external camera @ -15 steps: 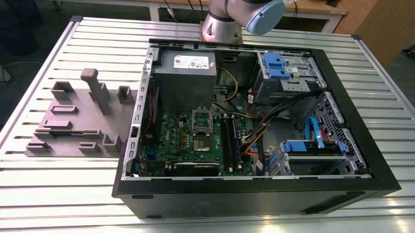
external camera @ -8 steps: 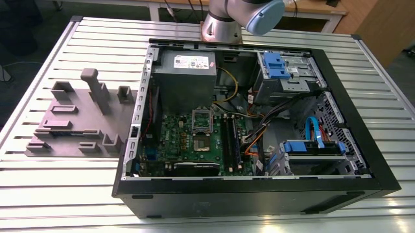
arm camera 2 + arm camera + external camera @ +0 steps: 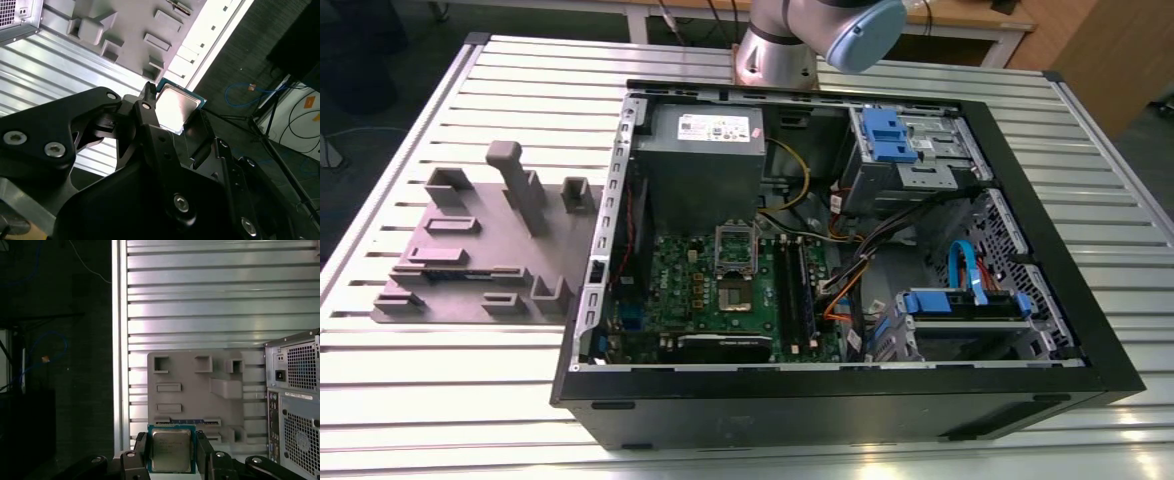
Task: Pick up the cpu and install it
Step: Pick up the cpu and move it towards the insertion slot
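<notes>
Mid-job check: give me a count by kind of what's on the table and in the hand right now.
Small square silver-topped cpu chip, gripped in the black hand: 1
Black open computer case: 1
Grey moulded parts tray: 1
Green motherboard inside the case: 1
Grey power supply box: 1
Total: 5

Slatted metal table [image 3: 454, 400], dark floor [image 3: 240, 65], wooden furniture [image 3: 1107, 50] behind.

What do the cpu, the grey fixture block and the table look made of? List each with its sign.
The cpu: shiny silver-grey metal lid mirroring light, green board rim. The grey fixture block: matte even grey, likely plastic. The table: ribbed, bright sheen, probably aluminium.
</notes>
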